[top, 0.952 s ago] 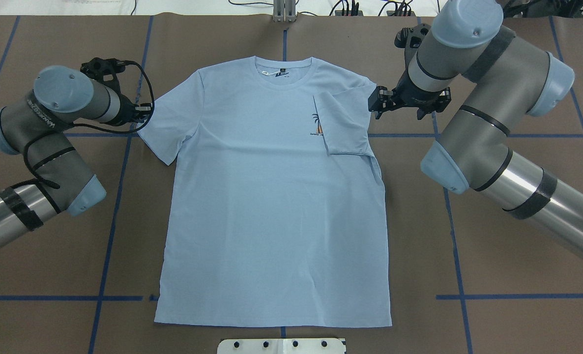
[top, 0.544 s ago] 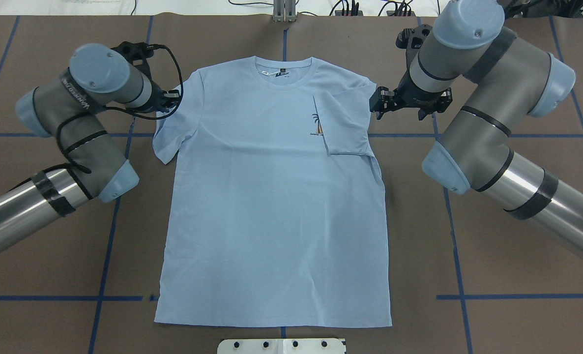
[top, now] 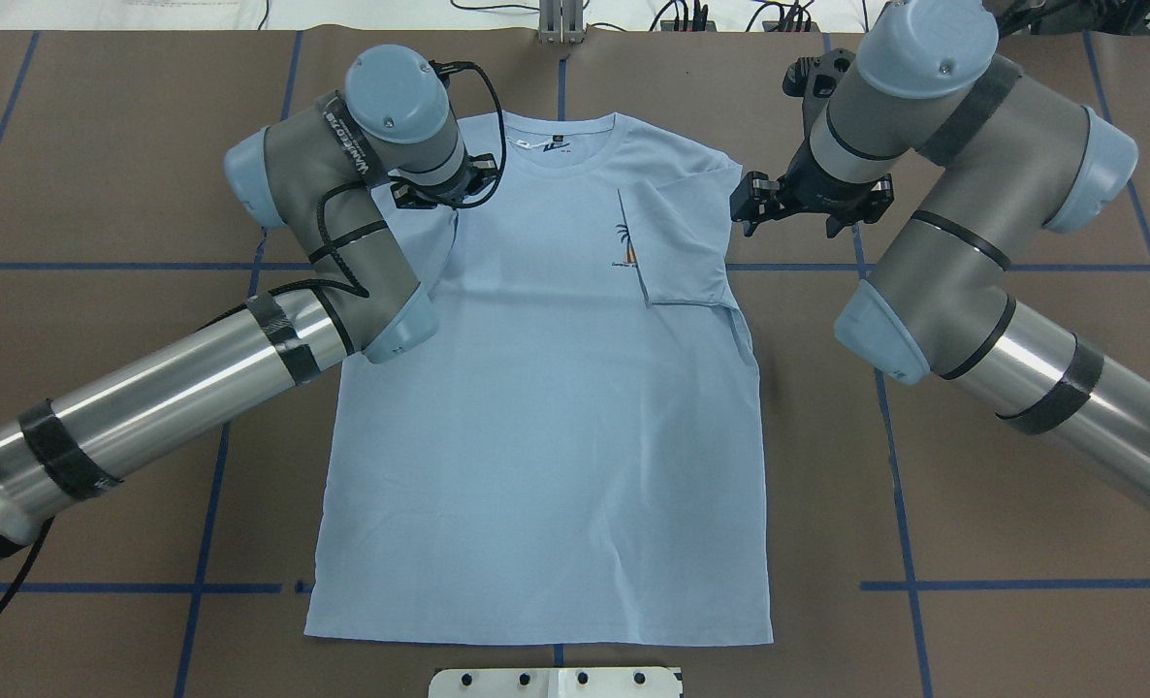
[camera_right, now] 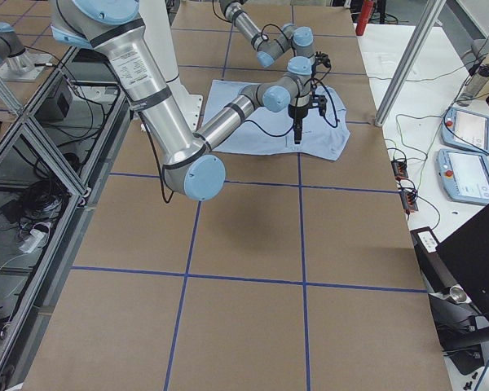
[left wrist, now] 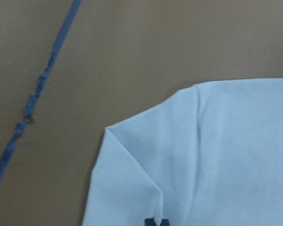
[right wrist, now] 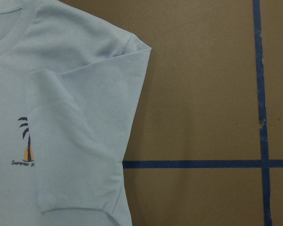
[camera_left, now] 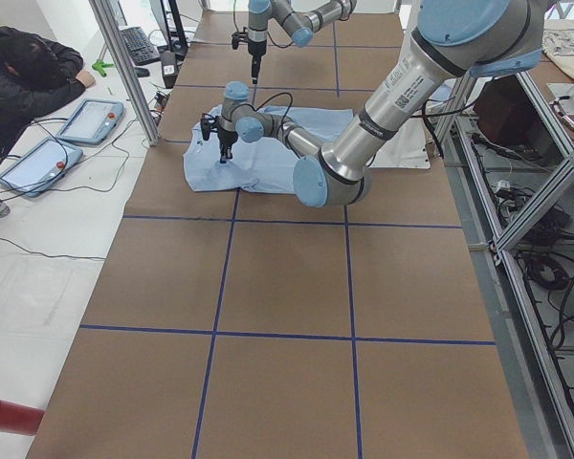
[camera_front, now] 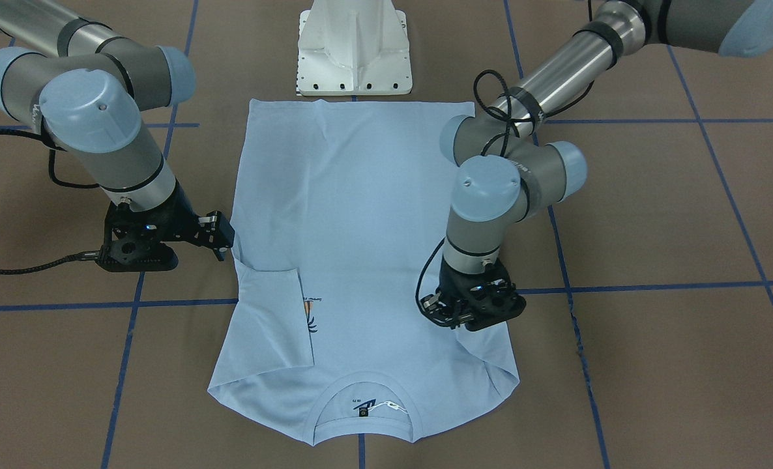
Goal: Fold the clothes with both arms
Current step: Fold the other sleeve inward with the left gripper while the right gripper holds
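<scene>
Brown table [top: 100,436], one T-shirt [top: 536,436], two arms [top: 148,407] [top: 963,223]

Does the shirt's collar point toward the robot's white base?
No: the T-shirt's hem lies next to the white base, and its collar is at the opposite end.

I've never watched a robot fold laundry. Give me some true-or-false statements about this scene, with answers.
The T-shirt lies print side up. True.
Its sleeve on the robot's right is folded in over the chest. True.
The right gripper sits on the shirt's middle. False: it is beside the shoulder, over the table.
The shirt is folded in half. False: its hem lies flat, unfolded.
The left gripper is at the other sleeve. True.
</scene>
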You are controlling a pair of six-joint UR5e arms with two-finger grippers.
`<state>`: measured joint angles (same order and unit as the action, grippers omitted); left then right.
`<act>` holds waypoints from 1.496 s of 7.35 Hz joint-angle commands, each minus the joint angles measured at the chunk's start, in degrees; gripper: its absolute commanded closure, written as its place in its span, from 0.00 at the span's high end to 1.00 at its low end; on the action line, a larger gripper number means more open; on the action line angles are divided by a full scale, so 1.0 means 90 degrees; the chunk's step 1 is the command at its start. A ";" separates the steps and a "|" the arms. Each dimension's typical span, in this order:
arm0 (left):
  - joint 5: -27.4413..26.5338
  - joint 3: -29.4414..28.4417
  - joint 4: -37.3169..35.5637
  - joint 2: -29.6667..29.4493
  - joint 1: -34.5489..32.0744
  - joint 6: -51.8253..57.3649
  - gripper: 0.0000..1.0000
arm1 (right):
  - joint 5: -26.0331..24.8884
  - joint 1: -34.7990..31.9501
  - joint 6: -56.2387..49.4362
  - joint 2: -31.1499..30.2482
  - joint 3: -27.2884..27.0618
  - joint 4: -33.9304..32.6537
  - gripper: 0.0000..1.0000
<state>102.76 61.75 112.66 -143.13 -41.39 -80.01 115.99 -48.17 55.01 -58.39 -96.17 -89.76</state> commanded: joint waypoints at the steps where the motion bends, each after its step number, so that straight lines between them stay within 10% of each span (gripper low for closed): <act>1: -0.0001 -0.0472 0.0730 -0.0181 0.0029 -0.0045 0.00 | -0.0007 0.0001 0.0011 -0.0035 0.0002 0.0002 1.00; 4: -0.0001 -0.0708 0.1347 -0.0181 0.0039 -0.0055 0.00 | -0.0017 0.0049 0.0157 -0.0045 0.0012 0.0002 1.00; 5: -0.0001 -0.0824 0.1562 -0.0181 0.0029 -0.0036 0.26 | -0.0037 0.0069 0.0157 -0.0045 0.0012 0.0002 1.00; 6: -0.0001 -0.0845 0.1632 -0.0181 0.0029 0.0042 0.99 | -0.0056 0.0088 0.0157 -0.0045 0.0002 0.0012 1.00; 9: 0.0483 -0.0203 0.1351 -0.0075 -0.0039 0.0160 1.00 | -0.0115 0.0147 0.0594 -0.0094 -0.0075 0.0022 1.00; 11: 0.0711 0.1400 0.0572 0.0974 -0.0069 0.0489 1.00 | -0.0134 0.0564 0.1238 -0.0618 -0.0997 0.0022 1.00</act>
<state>108.07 65.51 121.94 -140.12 -41.88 -77.58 114.88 -45.38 62.61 -60.99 -99.96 -89.57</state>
